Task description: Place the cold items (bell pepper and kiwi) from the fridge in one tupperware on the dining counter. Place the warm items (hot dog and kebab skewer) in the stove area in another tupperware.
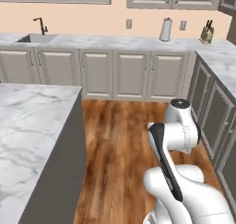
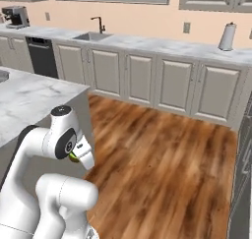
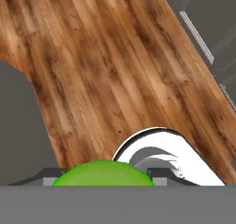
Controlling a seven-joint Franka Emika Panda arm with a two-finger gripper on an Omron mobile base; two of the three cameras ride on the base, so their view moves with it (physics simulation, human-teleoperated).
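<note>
Green and rounded, the bell pepper sits gripped between your jaws at six o'clock in the hand view, wooden floor beyond it. You look to be mid-carry, taking this cold item toward the dining counter. Next you need to find a container, as none is in sight yet; the marble island's dark side panel stands close at nine o'clock, so lift clear of it.

Warm wood plank floor, peach wall, grey panelled cabinets under a marble counter with sink and dark faucet, paper towel roll, knife block, marble island at left
</note>
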